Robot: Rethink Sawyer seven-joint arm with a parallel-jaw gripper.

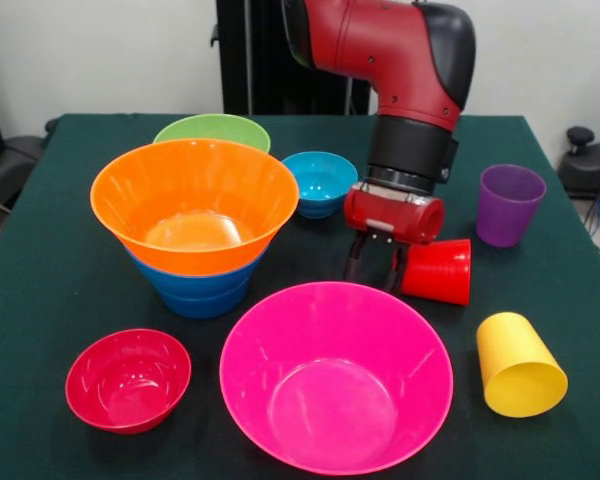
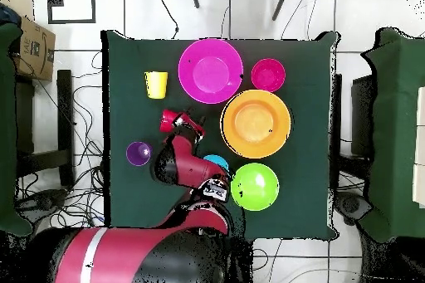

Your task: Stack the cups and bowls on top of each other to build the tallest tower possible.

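Presently we note the jaws low over the surface, fully open, empty, with the tipped red cup touching at three o'clock.

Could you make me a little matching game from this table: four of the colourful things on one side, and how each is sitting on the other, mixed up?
Things:
1. orange bowl
2. red cup
3. purple cup
4. pink bowl

States:
A. upright, alone on the cloth
B. on its side, right next to the gripper
C. nested on the blue bowls
D. alone on the cloth, the widest thing there, nearest the front camera

Pairs: 1-C, 2-B, 3-A, 4-D
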